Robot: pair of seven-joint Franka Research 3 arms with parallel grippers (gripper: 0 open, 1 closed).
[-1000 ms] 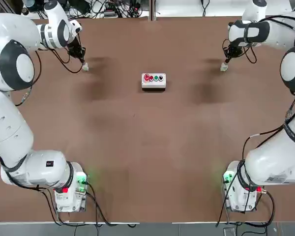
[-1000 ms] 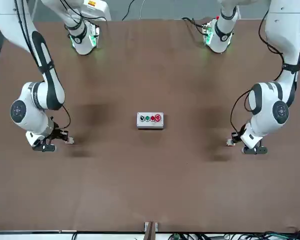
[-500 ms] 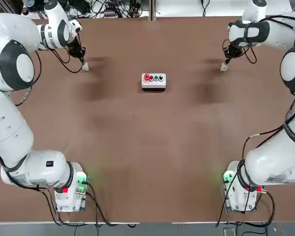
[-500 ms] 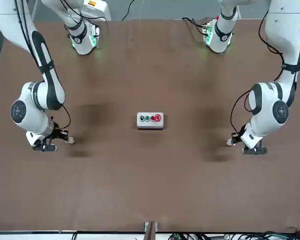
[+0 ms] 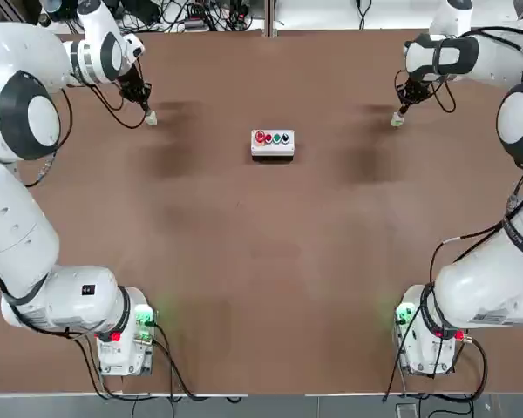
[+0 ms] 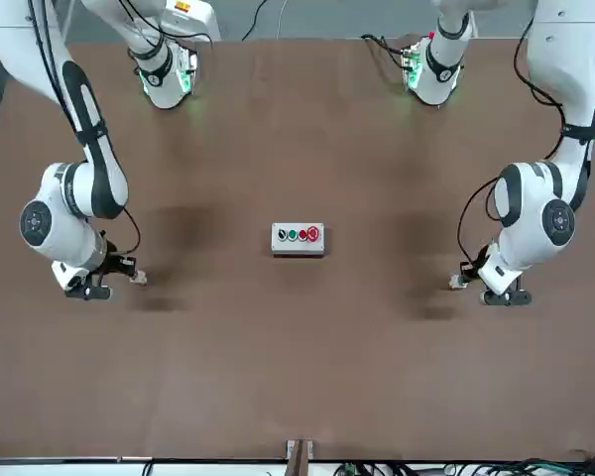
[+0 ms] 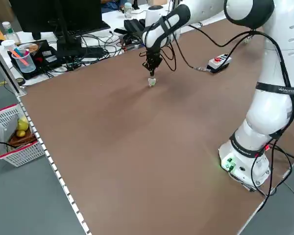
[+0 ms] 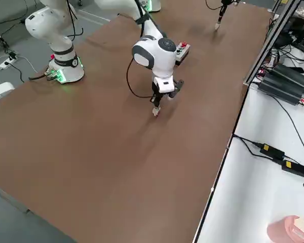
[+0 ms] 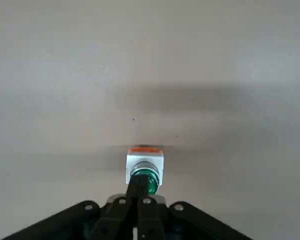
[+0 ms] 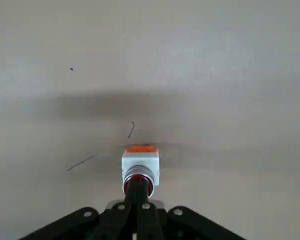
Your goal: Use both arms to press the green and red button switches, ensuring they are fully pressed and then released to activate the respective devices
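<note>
The green button switch (image 9: 145, 162), a small whitish base with a green cap, stands at the table's far left (image 5: 151, 118). My left gripper (image 9: 138, 186) is shut, its joined tips resting on the green cap; from overhead my left gripper (image 5: 145, 106) hangs just over it. The red button switch (image 10: 140, 160) stands at the far right (image 5: 397, 119). My right gripper (image 10: 137, 186) is shut too, tips down on the red cap, and in the top view my right gripper (image 5: 404, 104) sits right above it.
A white box with a row of coloured buttons (image 5: 273, 143) lies mid-table between the two switches. Cables and monitors crowd the bench past the far edge (image 7: 78, 44). A wire basket (image 7: 12, 134) stands off the table's left side.
Both arms have shifted only slightly; each gripper's tips stay over its switch. Neither switch has moved.
</note>
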